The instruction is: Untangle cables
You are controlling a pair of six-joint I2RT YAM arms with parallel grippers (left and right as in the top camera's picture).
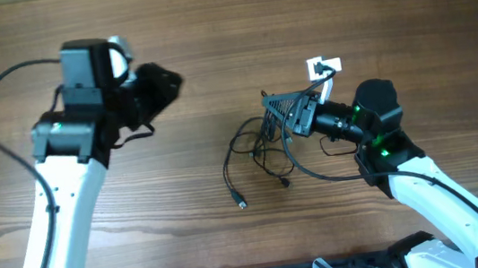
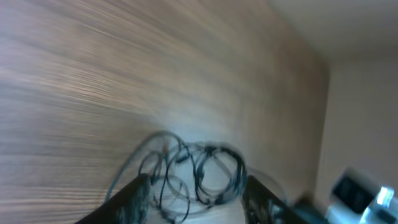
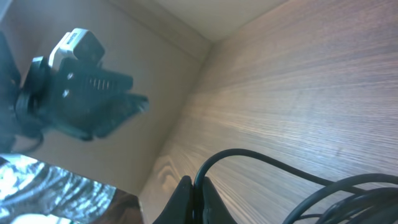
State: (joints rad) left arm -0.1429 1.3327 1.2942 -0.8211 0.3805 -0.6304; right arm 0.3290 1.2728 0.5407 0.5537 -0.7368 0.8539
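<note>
The cables (image 1: 259, 150) are thin black cords in a loose tangle on the wooden table (image 1: 182, 186), right of the middle. One strand trails down to a small plug (image 1: 241, 204). My right gripper (image 1: 270, 108) is at the tangle's top edge, shut on one black cord (image 3: 249, 157) that arches out from between its fingers (image 3: 198, 198). My left gripper (image 1: 164, 84) is well to the left of the tangle and apart from it. In the blurred left wrist view its fingers (image 2: 196, 208) are open and empty, with the cables (image 2: 196, 171) lying ahead of them.
A small white part is up at my right gripper, off the table. The left arm (image 3: 81, 93) shows across the table in the right wrist view. Thick black arm cables run along both arms.
</note>
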